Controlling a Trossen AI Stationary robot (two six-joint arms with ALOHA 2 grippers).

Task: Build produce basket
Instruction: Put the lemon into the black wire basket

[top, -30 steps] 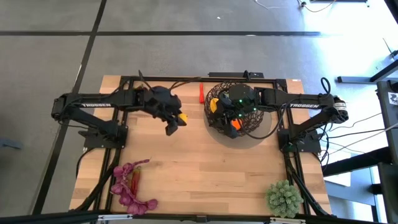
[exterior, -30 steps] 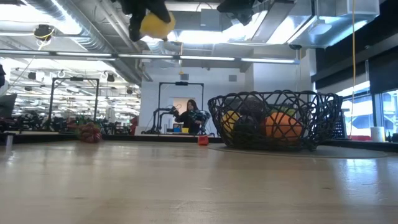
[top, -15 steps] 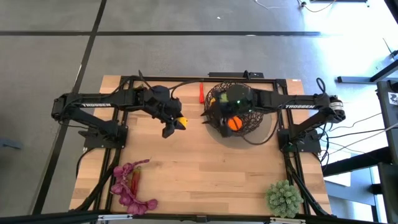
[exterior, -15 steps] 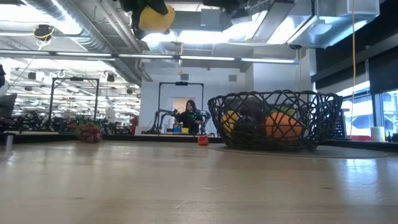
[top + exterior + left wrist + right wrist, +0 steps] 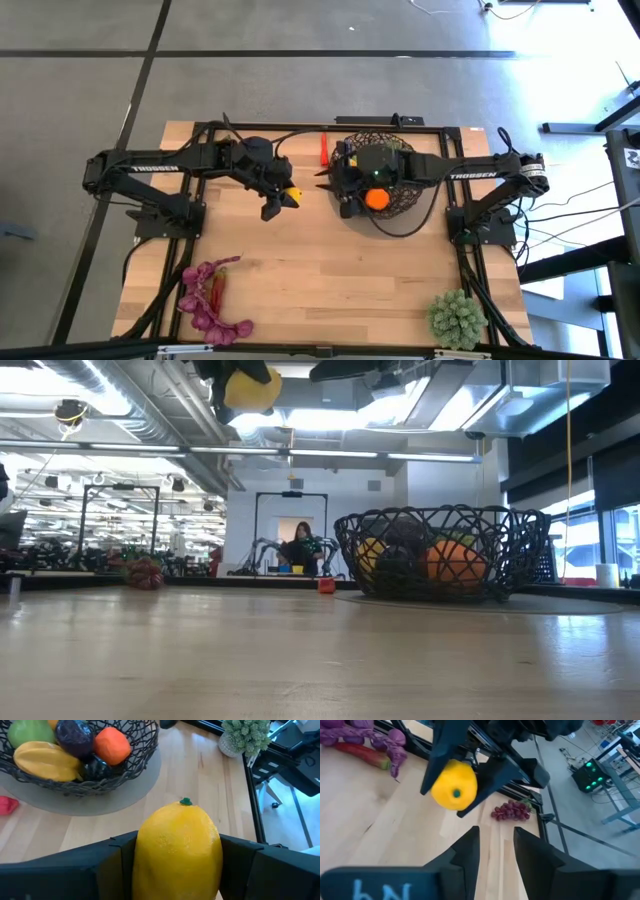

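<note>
The right claw (image 5: 332,184), already high over the basket (image 5: 378,178) a second ago, has shifted a little to the left, and now hangs high over the rim on the side facing the left arm. Its fingers are spread with only air between them, so nothing is carried. The orange (image 5: 376,199), in view beside this claw a second ago, is still visible in the basket. The left claw (image 5: 285,197) has barely shifted over the same interval; it is pinched on a lemon (image 5: 177,852), held well above the wood just beside the basket.

The change is judged to mean that the way into the basket is being cleared for the lemon, which is taken as the next piece to be dropped in.

Counted in the basket through the left wrist view: two orange-coloured fruits, one long yellow fruit (image 5: 46,761), one green fruit (image 5: 29,730), one dark purple piece (image 5: 74,736), and one darker lump beneath that cannot be identified. One lemon is held in the air. Outside the basket are one red chilli (image 5: 323,149) at the far edge, one string of purple onions (image 5: 206,300) with a red piece among them at the near left, and one bunch of purple grapes (image 5: 511,811), seen from the right wrist and the low camera. One spiky green plant ball (image 5: 459,317) stands at the near right corner. One basket is present, and several pieces are still to be loaded
</note>
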